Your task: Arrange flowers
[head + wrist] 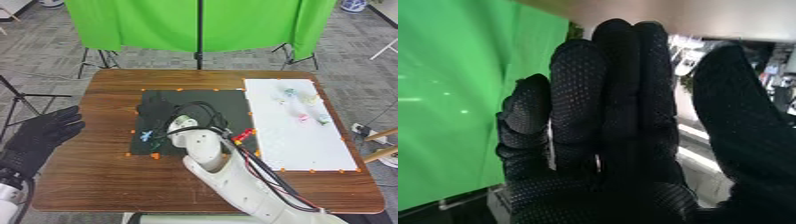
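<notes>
The right robot hand (155, 108), seemingly empty, is over the dark mat (233, 102), fingers straight, thumb apart.

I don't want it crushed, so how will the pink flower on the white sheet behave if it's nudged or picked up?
The pink flower is probably light, being tiny beside the left hand. It may slide or turn when pushed, since it lies on the flat white sheet with no visible holder.
</notes>
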{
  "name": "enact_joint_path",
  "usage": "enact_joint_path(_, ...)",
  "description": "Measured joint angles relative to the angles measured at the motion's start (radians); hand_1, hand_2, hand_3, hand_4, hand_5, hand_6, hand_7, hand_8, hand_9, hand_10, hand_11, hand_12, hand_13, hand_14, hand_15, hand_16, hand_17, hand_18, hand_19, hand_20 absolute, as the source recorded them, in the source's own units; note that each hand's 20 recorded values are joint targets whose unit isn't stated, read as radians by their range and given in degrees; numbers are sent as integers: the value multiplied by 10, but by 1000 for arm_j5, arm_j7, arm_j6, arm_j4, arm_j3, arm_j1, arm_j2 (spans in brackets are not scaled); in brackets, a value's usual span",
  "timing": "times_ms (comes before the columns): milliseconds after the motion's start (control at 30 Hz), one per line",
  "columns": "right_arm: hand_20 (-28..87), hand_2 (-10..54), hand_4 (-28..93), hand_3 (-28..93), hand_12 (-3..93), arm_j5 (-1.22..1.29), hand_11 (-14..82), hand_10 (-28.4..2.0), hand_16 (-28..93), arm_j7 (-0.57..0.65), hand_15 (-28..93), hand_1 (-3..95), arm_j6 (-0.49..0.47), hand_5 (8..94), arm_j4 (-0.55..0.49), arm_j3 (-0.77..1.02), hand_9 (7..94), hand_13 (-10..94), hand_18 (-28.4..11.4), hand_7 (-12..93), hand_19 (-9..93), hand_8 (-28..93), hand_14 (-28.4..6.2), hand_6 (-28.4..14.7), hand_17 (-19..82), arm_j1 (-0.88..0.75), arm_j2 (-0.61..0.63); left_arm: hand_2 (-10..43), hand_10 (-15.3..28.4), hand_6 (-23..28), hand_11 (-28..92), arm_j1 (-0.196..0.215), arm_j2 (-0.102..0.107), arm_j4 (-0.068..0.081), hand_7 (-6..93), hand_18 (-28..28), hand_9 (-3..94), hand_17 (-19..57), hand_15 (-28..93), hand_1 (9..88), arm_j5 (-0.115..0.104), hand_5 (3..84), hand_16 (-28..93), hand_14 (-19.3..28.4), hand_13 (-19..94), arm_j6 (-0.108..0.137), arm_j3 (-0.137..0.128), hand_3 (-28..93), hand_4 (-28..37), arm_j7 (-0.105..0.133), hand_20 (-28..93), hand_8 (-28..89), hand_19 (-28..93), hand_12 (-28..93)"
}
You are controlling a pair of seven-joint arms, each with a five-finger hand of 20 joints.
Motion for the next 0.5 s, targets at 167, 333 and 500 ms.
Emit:
enact_joint_path(167, 428, -33, -259, 879, 225, 112, 421, -117, 179, 4, 682, 231, -13, 438, -47, 77, 438, 444, -177, 342, 790, -231, -74, -21, 229, 2, 17, 58, 129, 62, 221, 23, -20, -8, 136, 225, 344, -66, 381, 293, 1, 408, -13, 164, 267, 0, -10, 671, -214, 11, 41, -72, 510, 183)
enact_joint_path(333, 364, -63, -260, 869, 204, 241, 305, -134, 108, 92, 557, 190, -18, 356, -124, 168, 358, 331, -179, 235, 695, -177, -102, -42, 178, 9, 102, 54, 123, 53, 247, 39, -36, -11, 169, 223, 350, -63, 392, 291, 1, 406, -19, 158, 276, 2, -14, 680, -224, 19, 34, -89, 513, 174)
enact_joint_path(500, 308, -86, -269, 861, 210, 309, 245, -135, 121, 199, 466, 185, -22, 337, -174, 339, 340, 307, -180, 201, 637, -152, -105, -51, 155, -21, 238, 50, 122, 50, 254, 54, -44, -16, 181, 224, 351, -62, 400, 289, 1, 405, -25, 158, 277, 3, -18, 690, -231, 25, 29, -97, 517, 166)
